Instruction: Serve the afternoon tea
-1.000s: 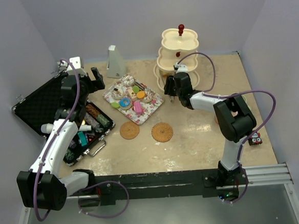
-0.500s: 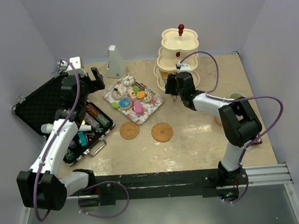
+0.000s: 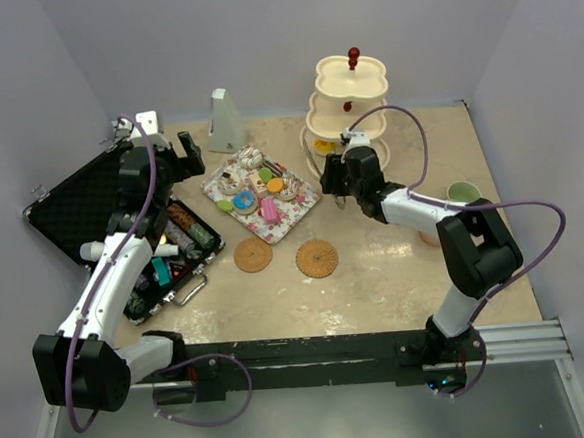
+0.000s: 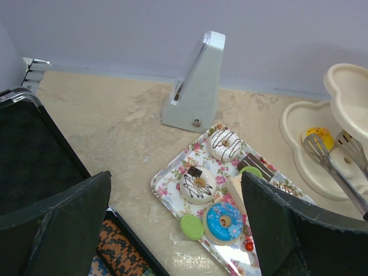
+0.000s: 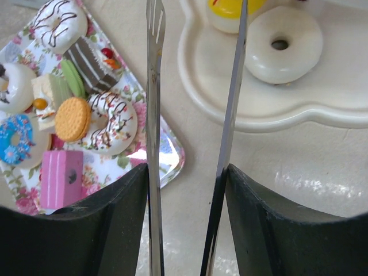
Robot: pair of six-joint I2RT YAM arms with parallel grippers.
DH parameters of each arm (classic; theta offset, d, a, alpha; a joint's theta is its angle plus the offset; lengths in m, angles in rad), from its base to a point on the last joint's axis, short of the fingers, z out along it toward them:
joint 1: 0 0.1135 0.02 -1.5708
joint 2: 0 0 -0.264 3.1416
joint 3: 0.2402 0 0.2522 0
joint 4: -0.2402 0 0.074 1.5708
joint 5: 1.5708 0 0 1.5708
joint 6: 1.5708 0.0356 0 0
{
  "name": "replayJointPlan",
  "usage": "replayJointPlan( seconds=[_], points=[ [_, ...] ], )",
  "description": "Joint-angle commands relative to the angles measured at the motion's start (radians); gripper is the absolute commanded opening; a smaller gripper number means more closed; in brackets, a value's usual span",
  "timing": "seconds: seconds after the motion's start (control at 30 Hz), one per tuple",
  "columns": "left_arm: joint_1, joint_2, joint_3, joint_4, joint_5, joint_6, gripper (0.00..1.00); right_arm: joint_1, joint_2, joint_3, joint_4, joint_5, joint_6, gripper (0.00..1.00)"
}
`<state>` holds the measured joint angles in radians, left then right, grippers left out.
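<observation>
The cream three-tier stand [image 3: 352,100] with a red knob stands at the back. My right gripper [image 3: 335,176] holds metal tongs [image 5: 153,115], whose open tips reach the stand's bottom tier [image 5: 322,109]. A white donut [image 5: 283,50] and a yellow cake [image 5: 233,11] lie on that tier. The floral tray [image 3: 307,200] holds several toy donuts and cakes. My left gripper [image 3: 182,151] is open and empty to the left of the tray. Two woven coasters [image 3: 253,254] [image 3: 318,258] lie in front of the tray. A green mug [image 3: 463,192] stands at the right.
An open black case of tools [image 3: 81,209] lies at the left under my left arm. A grey pyramid-shaped object [image 3: 225,121] stands behind the tray, also in the left wrist view [image 4: 195,86]. Walls close the back and sides.
My right arm's elbow has swung to the right, uncovering the green mug. Its gripper with the tongs stays by the stand's bottom tier. The left arm has not moved.
</observation>
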<state>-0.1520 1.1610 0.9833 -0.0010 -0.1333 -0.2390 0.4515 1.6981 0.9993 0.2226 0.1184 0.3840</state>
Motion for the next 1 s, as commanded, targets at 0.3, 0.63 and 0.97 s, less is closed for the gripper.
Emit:
replayJointPlan(
  seconds=[0.3,0.63,0.97],
  points=[
    [-0.003,-0.001,-0.008,0.048,0.006,0.015,1.00,0.162,-0.114,0.012,-0.062,-0.072,0.007,0.57],
    [-0.003,0.002,-0.008,0.045,-0.002,0.017,1.00,0.223,0.017,0.183,-0.094,-0.115,0.015,0.57],
    [-0.003,0.005,-0.005,0.045,0.000,0.020,1.00,0.243,-0.035,0.141,-0.154,-0.074,0.032,0.54]
  ],
)
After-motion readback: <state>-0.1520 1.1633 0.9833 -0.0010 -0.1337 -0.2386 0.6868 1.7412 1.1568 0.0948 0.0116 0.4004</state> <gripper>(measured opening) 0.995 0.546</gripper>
